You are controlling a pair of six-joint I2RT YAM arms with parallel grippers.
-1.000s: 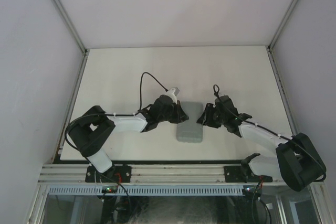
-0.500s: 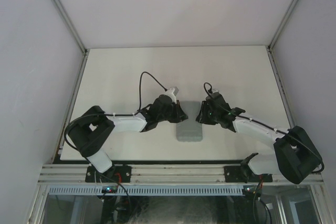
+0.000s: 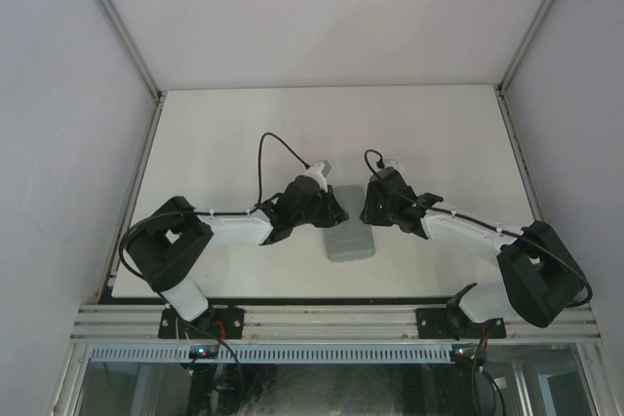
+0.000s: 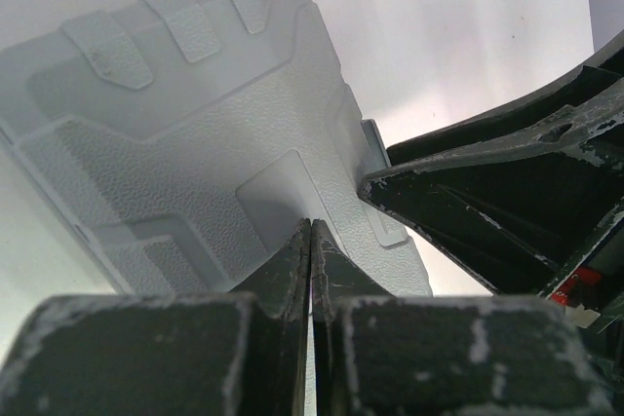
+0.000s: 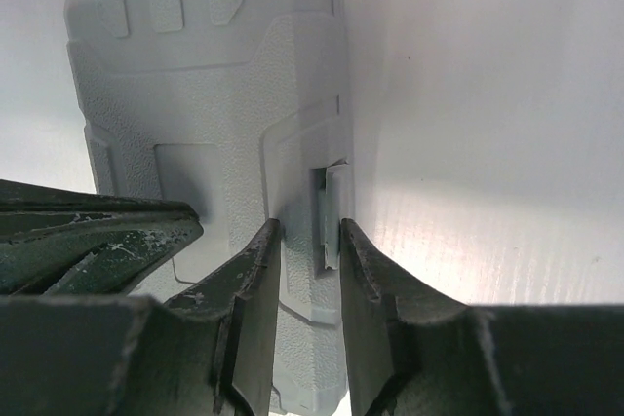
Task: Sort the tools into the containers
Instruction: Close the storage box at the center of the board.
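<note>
1. Working the latch on the grey tool case (image 3: 351, 241) is my read of the step. The case lies shut on the bench (image 3: 224, 133), near the front edge, between both arms.
2. Right gripper (image 5: 300, 270): fingers partly open, straddling the small latch tab (image 5: 330, 216) on the case's side edge. Already clamped as far as I can see.
3. Left gripper (image 4: 310, 265): fingers pressed together with nothing between them, tips resting on or just over the textured lid. Probably bracing it.
4. Next move likely calls for the right fingers to pry that tab while the left holds the case steady.
5. Compared with a second ago, the right arm has swung in toward the case's far end. The left arm looks unchanged, but the case has turned slightly.
</note>
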